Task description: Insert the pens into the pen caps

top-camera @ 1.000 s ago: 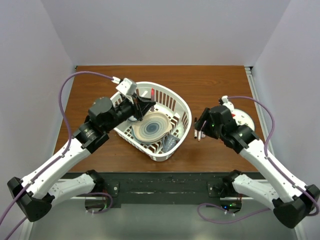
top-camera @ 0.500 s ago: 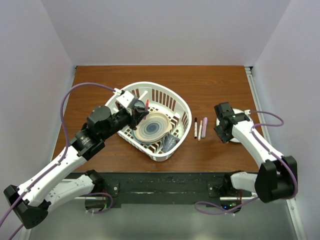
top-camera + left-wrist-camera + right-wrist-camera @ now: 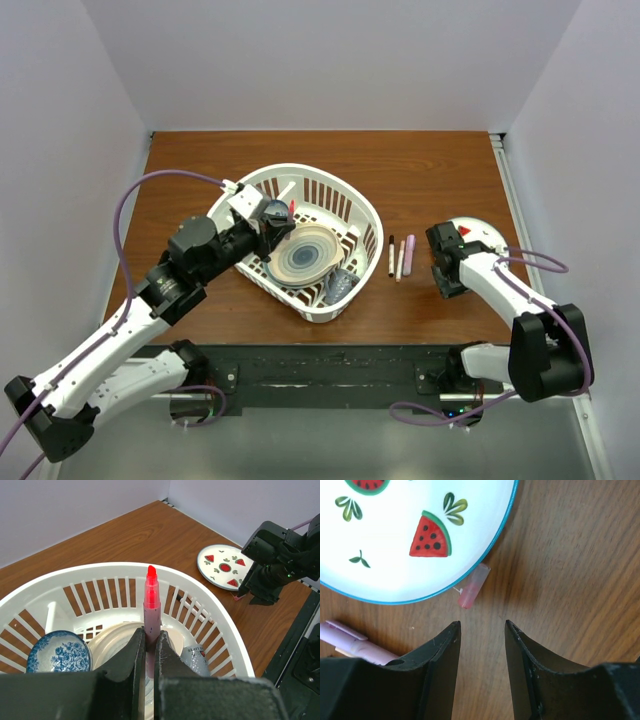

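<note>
My left gripper (image 3: 149,641) is shut on a pink pen (image 3: 150,605) with a bare red tip, held upright over the white basket (image 3: 210,605); it also shows in the top view (image 3: 277,220). My right gripper (image 3: 481,627) is open, low over the table, jaws apart just short of a small pink pen cap (image 3: 473,586) lying against the rim of the watermelon plate (image 3: 410,530). In the top view this gripper (image 3: 445,272) sits at the plate's near left edge. Three slim pens (image 3: 400,258) lie side by side between basket and plate. A lilac pen (image 3: 355,642) shows at lower left.
The basket (image 3: 365,215) holds a striped plate (image 3: 305,253), a blue patterned bowl (image 3: 59,652) and a grey cup (image 3: 340,285). The watermelon plate (image 3: 482,233) lies at the right. The right arm (image 3: 277,560) shows beyond the basket in the left wrist view.
My right arm has left the three pens, swung right and drawn nearer beside the watermelon plate, uncovering the pens. My left gripper, still holding the pink pen, has shifted slightly over the basket.
</note>
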`<state>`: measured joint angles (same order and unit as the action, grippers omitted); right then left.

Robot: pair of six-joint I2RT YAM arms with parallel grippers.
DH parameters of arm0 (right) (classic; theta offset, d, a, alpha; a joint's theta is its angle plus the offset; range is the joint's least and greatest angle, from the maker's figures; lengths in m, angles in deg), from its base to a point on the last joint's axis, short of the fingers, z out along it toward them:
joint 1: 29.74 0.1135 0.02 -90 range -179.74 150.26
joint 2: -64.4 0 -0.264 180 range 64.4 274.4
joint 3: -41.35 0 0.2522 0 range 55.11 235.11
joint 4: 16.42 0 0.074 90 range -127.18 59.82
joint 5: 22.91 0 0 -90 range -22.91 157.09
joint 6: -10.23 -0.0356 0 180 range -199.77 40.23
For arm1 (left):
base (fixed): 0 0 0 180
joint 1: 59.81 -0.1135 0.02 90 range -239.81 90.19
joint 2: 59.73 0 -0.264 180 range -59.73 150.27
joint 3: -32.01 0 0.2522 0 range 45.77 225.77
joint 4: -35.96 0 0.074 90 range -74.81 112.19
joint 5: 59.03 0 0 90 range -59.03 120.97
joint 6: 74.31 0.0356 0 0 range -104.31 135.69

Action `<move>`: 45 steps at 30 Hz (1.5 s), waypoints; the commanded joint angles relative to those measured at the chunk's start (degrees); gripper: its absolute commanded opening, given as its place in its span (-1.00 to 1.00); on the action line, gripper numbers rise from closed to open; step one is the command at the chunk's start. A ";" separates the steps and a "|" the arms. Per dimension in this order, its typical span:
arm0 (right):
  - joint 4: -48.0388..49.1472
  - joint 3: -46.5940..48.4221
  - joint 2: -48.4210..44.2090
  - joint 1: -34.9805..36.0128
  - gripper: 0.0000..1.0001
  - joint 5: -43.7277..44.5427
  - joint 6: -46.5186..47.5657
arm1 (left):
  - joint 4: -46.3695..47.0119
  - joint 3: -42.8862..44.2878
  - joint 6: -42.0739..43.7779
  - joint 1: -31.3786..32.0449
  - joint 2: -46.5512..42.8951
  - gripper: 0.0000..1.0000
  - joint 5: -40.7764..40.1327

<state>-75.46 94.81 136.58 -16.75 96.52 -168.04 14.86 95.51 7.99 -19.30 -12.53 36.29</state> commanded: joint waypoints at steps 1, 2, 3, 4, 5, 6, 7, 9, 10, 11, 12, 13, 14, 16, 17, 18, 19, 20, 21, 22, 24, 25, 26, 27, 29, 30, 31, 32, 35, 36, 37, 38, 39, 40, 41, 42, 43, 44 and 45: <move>3.44 -1.12 -1.78 -0.34 -0.10 6.42 -4.02 | 3.38 -0.87 0.59 -0.17 -1.49 -1.00 0.04; 4.05 -1.21 -1.78 -0.25 -0.10 6.60 -3.58 | 3.55 -1.04 0.50 -0.17 -1.67 -1.00 0.04; 4.23 -1.12 -1.70 -0.34 -0.10 6.69 -3.49 | 3.73 -1.13 0.50 -0.26 -1.76 -1.00 0.04; 4.49 -1.21 -1.61 -0.25 -0.10 6.78 -3.31 | 3.90 -1.22 0.41 -0.26 -1.76 -1.00 -0.05; 4.93 -1.21 -1.52 -0.25 -0.10 6.87 -3.31 | 3.99 -1.31 0.41 -0.26 -1.76 -1.00 -0.22; 5.20 -1.21 -1.26 -0.25 -0.10 6.87 -3.31 | 3.99 -1.31 0.15 -0.17 -1.76 -1.00 -0.31; 5.29 -1.21 -0.99 -0.25 -0.10 6.87 -3.40 | 3.99 -1.22 0.15 -0.17 -1.76 -1.00 -0.31; 5.02 -1.12 -0.56 -0.34 -0.10 7.04 -4.01 | 4.08 -1.31 0.06 -0.26 -1.85 -1.00 -0.49; 5.02 -1.21 -0.46 -0.34 -0.10 7.04 -4.10 | 4.17 -1.39 0.06 -0.26 -2.02 -1.00 -0.49; 5.46 -1.29 -0.38 -0.42 -0.10 7.13 -3.84 | 4.26 -1.48 0.06 -0.26 -2.20 -1.00 -0.58; 5.64 -1.29 -0.38 -0.34 -0.10 7.13 -3.75 | 4.43 -1.57 0.06 -0.26 -2.29 -1.00 -0.58; 5.64 -1.29 -0.11 -0.34 -0.10 7.13 -3.75 | 4.43 -1.75 0.06 -0.26 -2.29 -1.00 -0.58; 5.72 -1.21 0.06 -0.34 -0.11 7.05 -3.75 | 4.43 -1.75 0.06 -0.26 -2.46 -1.00 -0.66; 5.46 -1.12 0.06 -0.34 -0.12 6.61 -3.84 | 4.52 -1.66 -0.03 -0.17 -2.46 -1.00 -0.75; 5.46 -1.29 0.15 -0.34 -0.12 6.52 -4.19 | 4.52 -1.75 -0.03 -0.26 -2.46 -1.00 -0.66; 5.55 -1.38 0.15 -0.34 -0.13 6.43 -4.28 | 4.52 -1.66 0.06 -0.26 -2.29 -1.00 -0.75; 5.55 -1.47 0.15 -0.42 -0.13 6.25 -4.37 | 4.43 -1.75 0.06 -0.26 -2.29 -1.00 -0.66; 5.55 -1.64 0.15 -0.34 -0.14 6.25 -4.54 | 4.35 -1.66 0.06 -0.17 -2.37 -1.00 -0.66; 5.55 -1.65 0.41 -0.34 -0.13 6.17 -4.72 | 4.34 -1.57 0.06 -0.26 -2.29 -1.00 -0.66; 5.38 -1.82 0.50 -0.42 -0.13 5.90 -4.81 | 4.43 -1.57 0.06 -0.26 -2.29 -1.00 -0.75; 5.55 -2.17 0.94 -0.34 -0.13 5.46 -4.89 | 4.43 -1.66 -0.03 -0.26 -2.37 -1.00 -0.66; 5.72 -2.26 0.94 -0.42 -0.14 5.20 -4.81 | 4.43 -1.66 -0.03 -0.17 -2.29 -1.00 -0.75; 5.90 -2.61 1.12 -0.43 -0.14 5.20 -4.72 | 4.43 -1.66 0.06 -0.26 -2.46 -1.00 -0.75; 5.99 -2.79 1.12 -0.43 -0.14 5.37 -4.81 | 4.35 -1.75 -0.03 -0.26 -2.64 -1.00 -0.84; 6.16 -3.23 1.03 -0.34 -0.14 6.16 -4.81 | 4.61 -1.75 -0.03 -0.26 -2.73 -1.00 -0.93; 6.34 -3.32 0.86 -0.34 -0.14 6.34 -4.81 | 4.61 -1.92 -0.03 -0.17 -2.81 -1.00 -0.84; 6.43 -3.40 0.94 -0.34 -0.13 6.60 -4.89 | 4.61 -1.92 -0.03 -0.26 -2.82 -1.00 -0.93; 7.04 -3.58 0.86 -0.42 -0.13 6.87 -4.37 | 4.70 -1.84 -0.12 -0.17 -2.73 -1.00 -0.93; 8.45 -3.93 0.68 -0.43 -0.11 7.39 -3.76 | 4.70 -1.92 -0.20 -0.26 -2.55 -1.00 -0.84; 8.71 -3.93 0.94 -0.43 -0.11 7.48 -3.75 | 4.70 -1.92 -0.21 -0.17 -2.64 -1.00 -0.75; 8.89 -3.84 1.20 -0.34 -0.11 7.57 -3.75 | 4.70 -1.92 -0.21 -0.17 -2.64 -1.00 -0.75; 8.89 -3.76 1.29 -0.34 -0.11 7.57 -3.58 | 4.70 -1.84 -0.21 -0.17 -2.64 -1.00 -0.75; 8.98 -3.67 1.56 -0.42 -0.12 7.48 -3.49 | 4.70 -1.84 -0.12 -0.26 -2.64 -1.00 -0.84; 9.06 -3.67 1.99 -0.34 -0.12 7.40 -3.40 | 4.70 -1.92 -0.12 -0.26 -2.73 -1.00 -0.84; 9.15 -3.67 2.08 -0.34 -0.12 7.31 -3.40 | 4.70 -1.84 -0.12 -0.26 -2.73 -1.00 -0.93; 9.33 -3.75 2.17 -0.34 -0.12 7.39 -3.49 | 4.78 -1.84 -0.12 -0.17 -2.73 -1.00 -0.93; 9.85 -4.10 2.26 -0.34 -0.12 7.40 -3.40 | 4.78 -1.84 -0.12 -0.26 -2.73 -1.00 -0.93; 10.12 -4.19 2.26 -0.34 -0.11 7.40 -3.40 | 4.70 -1.92 -0.12 -0.17 -2.73 -1.00 -0.93; 10.12 -4.20 2.35 -0.42 -0.10 7.48 -3.49 | 4.78 -1.92 -0.12 -0.17 -2.73 -1.00 -0.93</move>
<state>-66.45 91.29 138.46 -17.01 99.82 -170.72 16.96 93.76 7.81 -19.30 -14.54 36.05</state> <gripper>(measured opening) 0.442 0.075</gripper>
